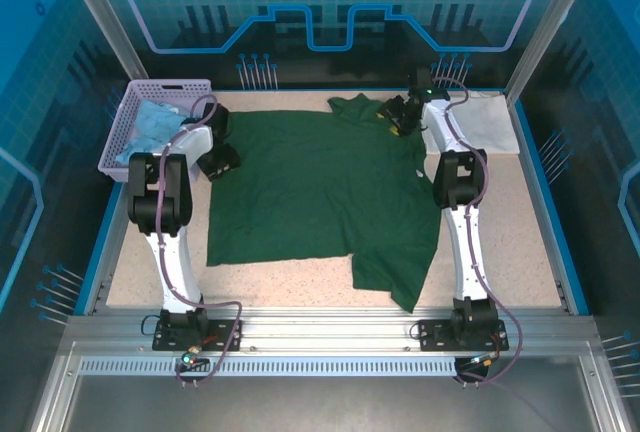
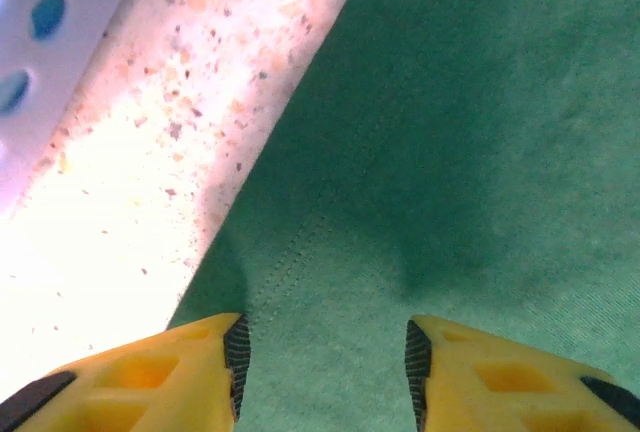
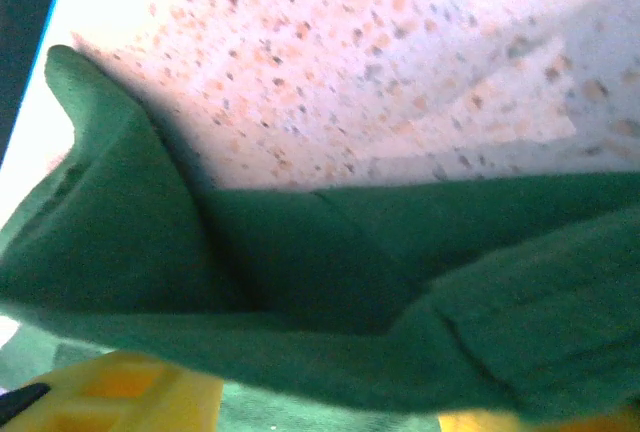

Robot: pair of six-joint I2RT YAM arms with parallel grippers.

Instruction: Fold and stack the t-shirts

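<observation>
- In the lavender basket (image 1: 168,84), upper left of the overhead frame: a crumpled light blue cloth (image 1: 150,127), heaped toward the left wall and covering most of the floor.
- Same basket again at the upper left corner of the left wrist frame: pale perforated wall, blue showing through the holes, parted from the green cloth by a strip of bare speckled surface.
- Across the middle of the desk (image 1: 300,287): the dark green t-shirt (image 1: 320,192), laid mostly flat, in no container. One sleeve trailing to the lower right toward the near edge, the upper right corner bunched up.
- At the upper right of the overhead frame: the white t-shirt (image 1: 492,112), lying flat on the desk just beside the right arm, apart from the green one, likewise outside the basket.
- Left tool (image 1: 218,164), between the basket and the green shirt's left edge: released, yellow fingers (image 2: 170,372) spread apart over the cloth, nothing pinched between them. Below them only flat green fabric with a stitched hem line.
- Right tool (image 1: 395,117), at the bunched upper right corner of the green shirt. In the right wrist frame, a fold of green cloth draped across the yellow fingers (image 3: 130,392). Released, perhaps merely carrying the fold.
</observation>
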